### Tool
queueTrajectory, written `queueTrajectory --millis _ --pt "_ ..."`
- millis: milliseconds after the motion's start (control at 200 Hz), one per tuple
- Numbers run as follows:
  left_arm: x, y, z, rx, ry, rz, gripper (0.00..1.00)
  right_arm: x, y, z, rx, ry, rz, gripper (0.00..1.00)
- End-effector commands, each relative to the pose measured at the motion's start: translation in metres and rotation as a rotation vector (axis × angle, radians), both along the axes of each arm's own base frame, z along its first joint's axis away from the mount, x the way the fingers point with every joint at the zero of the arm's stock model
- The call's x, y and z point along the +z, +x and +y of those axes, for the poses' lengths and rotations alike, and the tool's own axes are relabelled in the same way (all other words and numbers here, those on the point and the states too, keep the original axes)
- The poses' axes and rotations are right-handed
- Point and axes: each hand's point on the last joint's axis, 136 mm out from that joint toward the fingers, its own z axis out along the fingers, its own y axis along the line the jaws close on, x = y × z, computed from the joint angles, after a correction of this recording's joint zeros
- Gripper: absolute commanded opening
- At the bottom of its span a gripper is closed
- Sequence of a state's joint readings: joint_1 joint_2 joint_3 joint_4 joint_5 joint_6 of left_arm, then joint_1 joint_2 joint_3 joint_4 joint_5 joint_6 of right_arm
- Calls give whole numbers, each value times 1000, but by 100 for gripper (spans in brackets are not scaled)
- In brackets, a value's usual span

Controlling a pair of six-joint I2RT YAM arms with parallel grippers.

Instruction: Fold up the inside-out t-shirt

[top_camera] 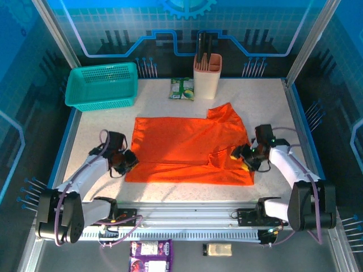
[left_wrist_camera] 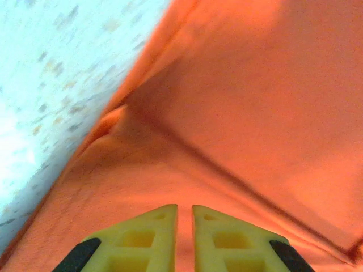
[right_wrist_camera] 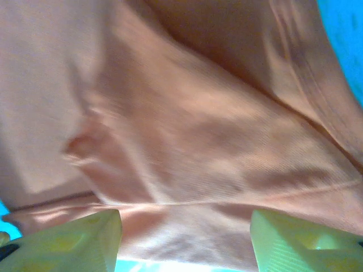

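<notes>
A: The t-shirt (top_camera: 181,150): how will it handle?
B: By the look of it, light, thin and limp. Orange knit, already creased. It won't hold a shape, and it will likely bunch if dragged from one point. Best taken at an edge, at a hem corner or a sleeve seam, with both sides lifted together.

A: Where does it lie?
B: Spread mostly flat on the bench (top_camera: 266,102), one sleeve (top_camera: 227,115) poking out on the far side.

A: And relative to the left end effector (top_camera: 129,161)?
B: The shirt's edge runs right under the fingertips. The body spreads ahead and inward, toward the other arm. Bare bench lies just outboard.

A: Its state?
B: Clenched almost shut, with a slim slit between the yellow fingers (left_wrist_camera: 147,241). Orange shows through the slit. Cannot tell whether any cloth is pinched.

A: The right end effector (top_camera: 245,156)?
B: Released, fingers wide apart, low over a rumpled fold. Cloth lies ahead of it and between the fingers, unclamped. The shirt body spreads inward from there.
</notes>
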State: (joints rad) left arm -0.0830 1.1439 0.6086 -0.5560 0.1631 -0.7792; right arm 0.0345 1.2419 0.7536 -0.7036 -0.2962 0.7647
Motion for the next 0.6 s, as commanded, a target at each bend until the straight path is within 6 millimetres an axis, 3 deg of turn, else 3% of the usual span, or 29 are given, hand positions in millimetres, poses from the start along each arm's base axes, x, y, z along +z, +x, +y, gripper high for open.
queueTrajectory --millis 0,125,265,595 --pt "28 22 7 -62 61 -70 18 32 28 -6 126 -99 -107 61" --pt "40 48 5 -122 85 -116 20 60 69 -14 223 -198 -206 59" --pt "42 73 4 -174 99 -137 22 73 119 -14 326 -249 -299 58" --pt "44 112 11 -215 92 -158 26 43 220 -9 486 -268 -281 48"
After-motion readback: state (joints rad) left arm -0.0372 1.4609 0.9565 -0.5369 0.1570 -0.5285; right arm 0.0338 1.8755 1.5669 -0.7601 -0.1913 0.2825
